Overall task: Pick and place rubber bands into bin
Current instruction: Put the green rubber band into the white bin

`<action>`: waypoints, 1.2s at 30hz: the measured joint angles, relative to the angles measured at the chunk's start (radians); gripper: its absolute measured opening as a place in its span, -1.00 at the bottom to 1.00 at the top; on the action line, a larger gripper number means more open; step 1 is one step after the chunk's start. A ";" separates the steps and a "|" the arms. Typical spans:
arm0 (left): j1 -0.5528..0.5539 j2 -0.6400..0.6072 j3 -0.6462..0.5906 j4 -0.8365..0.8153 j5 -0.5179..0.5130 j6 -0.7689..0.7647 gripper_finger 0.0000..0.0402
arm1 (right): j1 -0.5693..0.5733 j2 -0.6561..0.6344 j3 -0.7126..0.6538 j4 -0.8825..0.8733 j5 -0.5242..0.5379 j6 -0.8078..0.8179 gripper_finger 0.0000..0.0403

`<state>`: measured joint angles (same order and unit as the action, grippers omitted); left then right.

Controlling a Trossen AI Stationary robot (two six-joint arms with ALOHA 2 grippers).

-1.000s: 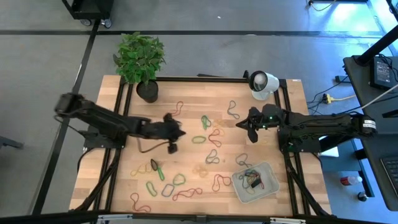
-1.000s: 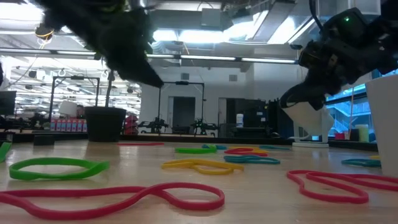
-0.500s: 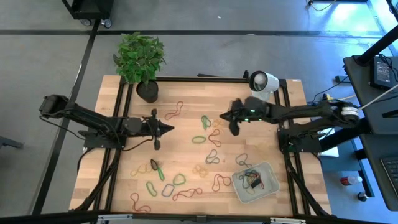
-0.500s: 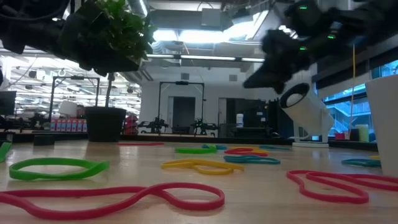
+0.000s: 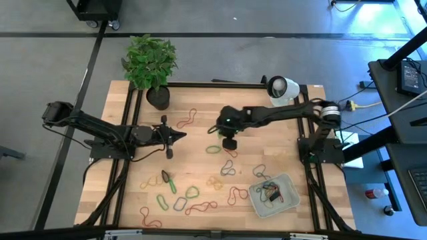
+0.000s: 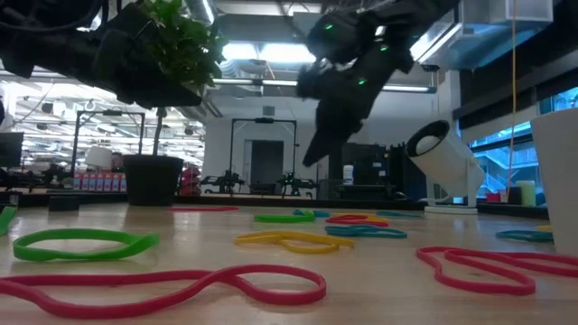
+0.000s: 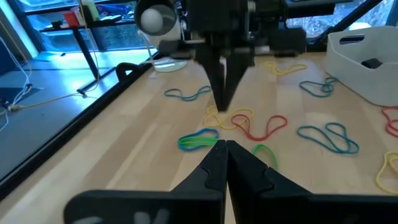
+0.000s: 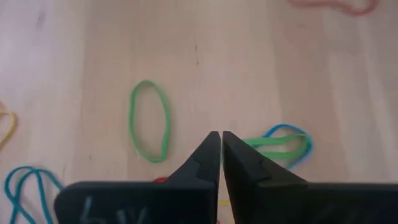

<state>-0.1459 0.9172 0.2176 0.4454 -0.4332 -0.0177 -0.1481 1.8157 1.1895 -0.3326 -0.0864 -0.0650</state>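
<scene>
Your right gripper [image 5: 229, 141] hangs over the middle of the wooden table [image 5: 117, 180], above the cluster of bands there. Its fingers are all but together, only a hairline slit between the tips in its wrist view, and they hold nothing. Just past those tips lie two candidates: a plain green oval band [image 8: 149, 121] lying flat and alone, and a green loop overlapping a blue one [image 8: 281, 144], closer to the tips on the other side. The lone oval looks the cleaner pick; its long axis runs roughly in line with the gripper's forward direction in the wrist view, so you would want the fingers to straddle one of its long sides, which means opening first. From above, what is probably the same green oval [image 5: 213, 149] sits just beside the gripper, on the side toward the left arm. Your left gripper [image 5: 168, 138] waits well apart over the table's left half, fingers pressed shut and empty, so the right arm is plainly the nearer one. The bin [image 5: 288, 200] sits near the table's front right corner with a few bands already inside, on the right arm's own side.
</scene>
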 joint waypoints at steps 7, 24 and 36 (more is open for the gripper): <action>0.000 0.000 0.000 0.000 0.000 -0.003 -0.99 | 0.042 0.149 0.118 -0.036 0.002 -0.041 -0.84; 0.000 0.000 0.000 -0.003 0.000 -0.012 -0.99 | 0.074 0.200 0.131 -0.036 0.000 -0.093 -0.83; 0.000 0.000 0.000 -0.003 0.000 -0.013 -0.99 | 0.074 0.200 0.131 -0.023 0.000 -0.070 -0.42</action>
<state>-0.1459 0.9176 0.2176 0.4427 -0.4329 -0.0311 -0.0741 2.0157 1.3209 -0.3553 -0.0868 -0.1352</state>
